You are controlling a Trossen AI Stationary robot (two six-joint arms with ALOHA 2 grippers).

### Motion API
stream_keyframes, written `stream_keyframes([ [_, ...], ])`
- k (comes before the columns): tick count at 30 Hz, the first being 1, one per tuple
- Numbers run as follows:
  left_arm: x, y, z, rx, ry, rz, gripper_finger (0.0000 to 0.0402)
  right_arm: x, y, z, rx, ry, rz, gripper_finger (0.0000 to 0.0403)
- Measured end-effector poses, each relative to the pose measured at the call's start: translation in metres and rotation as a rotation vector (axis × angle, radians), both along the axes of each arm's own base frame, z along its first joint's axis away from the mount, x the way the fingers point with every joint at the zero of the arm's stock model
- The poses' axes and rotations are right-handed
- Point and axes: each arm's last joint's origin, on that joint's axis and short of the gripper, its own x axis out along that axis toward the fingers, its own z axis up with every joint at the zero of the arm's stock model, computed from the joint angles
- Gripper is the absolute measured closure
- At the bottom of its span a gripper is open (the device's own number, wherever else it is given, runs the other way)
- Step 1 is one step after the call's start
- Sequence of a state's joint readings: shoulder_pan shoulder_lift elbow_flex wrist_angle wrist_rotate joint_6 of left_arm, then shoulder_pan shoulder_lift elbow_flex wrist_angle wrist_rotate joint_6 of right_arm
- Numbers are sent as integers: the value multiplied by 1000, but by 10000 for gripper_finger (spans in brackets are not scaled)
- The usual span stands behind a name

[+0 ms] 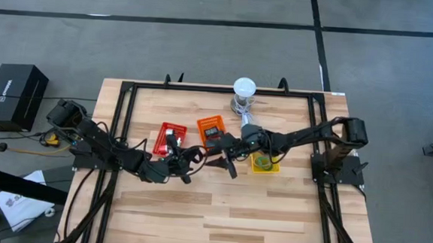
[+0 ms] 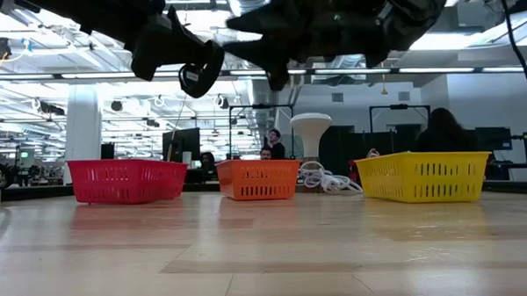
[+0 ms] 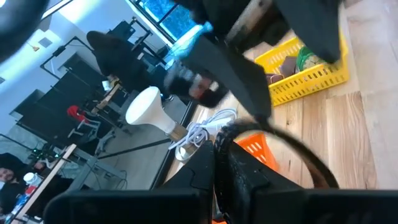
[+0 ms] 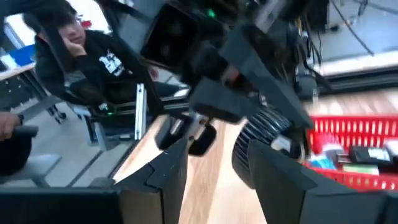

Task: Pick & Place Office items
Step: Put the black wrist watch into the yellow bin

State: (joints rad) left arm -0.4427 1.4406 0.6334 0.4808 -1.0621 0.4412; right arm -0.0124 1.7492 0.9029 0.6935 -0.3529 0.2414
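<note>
My left gripper (image 1: 188,159) hangs high over the table's middle, shut on a black band ring (image 2: 199,75) that also shows in its wrist view (image 3: 292,149). My right gripper (image 1: 225,164) faces it from the right at the same height, open (image 4: 211,171), with the ring (image 4: 267,140) just beyond its fingers. More office items lie in the baskets: a green ring (image 3: 306,59) and a dark block (image 3: 287,65) in the yellow one, and several small pieces (image 4: 354,155) in the red one. My left gripper pinches the black band ring at its rim (image 3: 235,134) between its two fingers. The ring is lifted clear of the table and hangs below the fingers (image 2: 199,75). My right gripper stands close to the ring, but I cannot tell whether a finger touches it.
Three mesh baskets sit across the far half: red (image 1: 172,138), orange (image 1: 211,129), yellow (image 1: 265,164). A white-domed lamp (image 1: 243,89) with a coiled cable (image 2: 328,179) stands behind them. Bare wood lies toward the near edge. People sit in the room beyond the table.
</note>
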Motion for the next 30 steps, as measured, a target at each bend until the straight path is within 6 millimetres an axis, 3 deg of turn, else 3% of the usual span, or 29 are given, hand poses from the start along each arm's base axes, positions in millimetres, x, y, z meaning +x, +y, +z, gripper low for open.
stream_keyframes([
  [4, 0, 0, 0, -1, -1, -1, 383, 13, -1, -13, 27, 53, -9, 242],
  [14, 0, 0, 1, -4, -8, -1, 388, 43, 0, -24, 38, 61, 36, 242],
  [19, -1, -3, 1, -6, -10, -14, 386, 39, -7, -25, 48, 176, 40, 242],
  [23, -7, -6, 12, -27, -48, -35, 392, 31, -16, -14, 17, 211, 29, 242],
  [30, -12, -4, 20, -87, -113, -29, 387, 32, -8, -7, -11, 148, 53, 242],
])
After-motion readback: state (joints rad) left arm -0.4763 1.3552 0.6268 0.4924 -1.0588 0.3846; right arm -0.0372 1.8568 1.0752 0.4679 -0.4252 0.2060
